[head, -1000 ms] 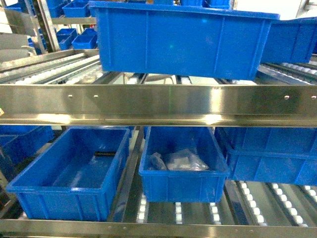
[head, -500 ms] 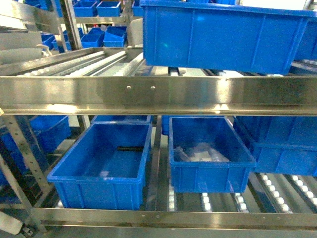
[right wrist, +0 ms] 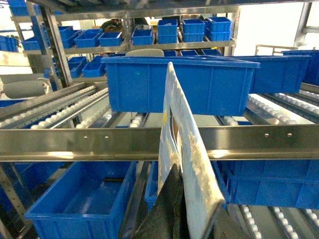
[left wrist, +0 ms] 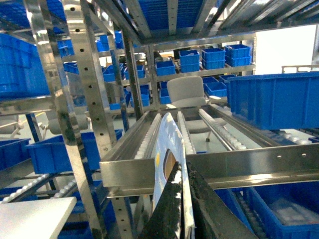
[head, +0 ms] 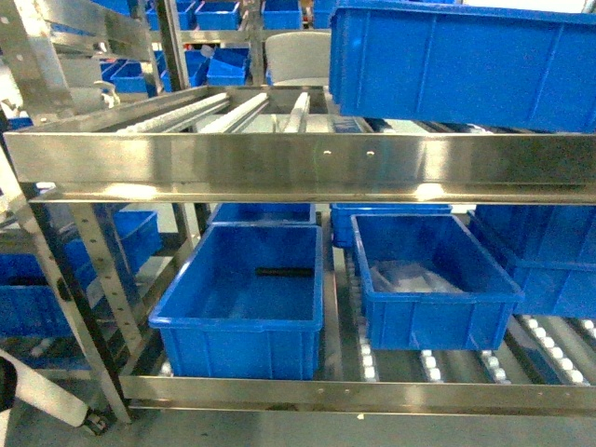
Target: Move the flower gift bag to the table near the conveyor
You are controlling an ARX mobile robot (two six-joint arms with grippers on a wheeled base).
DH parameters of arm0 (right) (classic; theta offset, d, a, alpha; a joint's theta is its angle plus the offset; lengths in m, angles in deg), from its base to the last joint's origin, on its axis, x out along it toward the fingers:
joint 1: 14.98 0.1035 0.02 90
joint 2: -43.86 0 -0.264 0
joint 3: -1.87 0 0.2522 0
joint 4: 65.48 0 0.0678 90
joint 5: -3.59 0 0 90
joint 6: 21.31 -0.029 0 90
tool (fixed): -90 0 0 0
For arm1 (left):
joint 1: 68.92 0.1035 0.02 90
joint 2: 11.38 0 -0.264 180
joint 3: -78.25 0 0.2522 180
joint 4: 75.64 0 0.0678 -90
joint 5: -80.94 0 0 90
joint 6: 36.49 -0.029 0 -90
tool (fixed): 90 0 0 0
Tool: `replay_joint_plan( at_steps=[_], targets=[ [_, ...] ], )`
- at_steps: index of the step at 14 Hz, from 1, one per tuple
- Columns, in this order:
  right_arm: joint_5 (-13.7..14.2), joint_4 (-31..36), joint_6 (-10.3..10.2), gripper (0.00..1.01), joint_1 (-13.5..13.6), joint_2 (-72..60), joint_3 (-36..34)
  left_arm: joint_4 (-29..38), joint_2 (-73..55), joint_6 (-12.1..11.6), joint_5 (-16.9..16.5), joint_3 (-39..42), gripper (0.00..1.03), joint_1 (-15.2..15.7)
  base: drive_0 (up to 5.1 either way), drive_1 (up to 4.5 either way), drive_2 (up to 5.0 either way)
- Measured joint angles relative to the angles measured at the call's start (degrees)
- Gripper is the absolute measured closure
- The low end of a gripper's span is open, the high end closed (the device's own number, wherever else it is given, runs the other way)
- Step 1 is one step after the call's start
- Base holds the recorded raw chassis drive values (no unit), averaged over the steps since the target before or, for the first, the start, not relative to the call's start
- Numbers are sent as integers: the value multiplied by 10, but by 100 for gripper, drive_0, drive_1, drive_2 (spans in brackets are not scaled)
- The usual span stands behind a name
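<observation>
A warehouse or factory storeroom: steel-framed flow racks, the conveyor (head: 233, 112) lanes lined with small white rollers, carry rows of blue plastic bins (head: 244, 298), and further racks (left wrist: 199, 59) stacked with the same bins fill the background.

2 bins (head: 244, 303) side by side on the conveyor's (head: 298, 168) lower lane.
</observation>
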Motion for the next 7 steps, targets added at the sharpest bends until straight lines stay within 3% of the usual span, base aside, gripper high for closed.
replay_joint_plan(
  at_steps=[3,7],
  targets=[
    [0,0,0,99,0,0,0,1,0,0,0,0,101,0,-486,122,349],
    [0,0,0,99,0,0,0,0,0,0,0,0,101,0,-493,250,250]
  ],
)
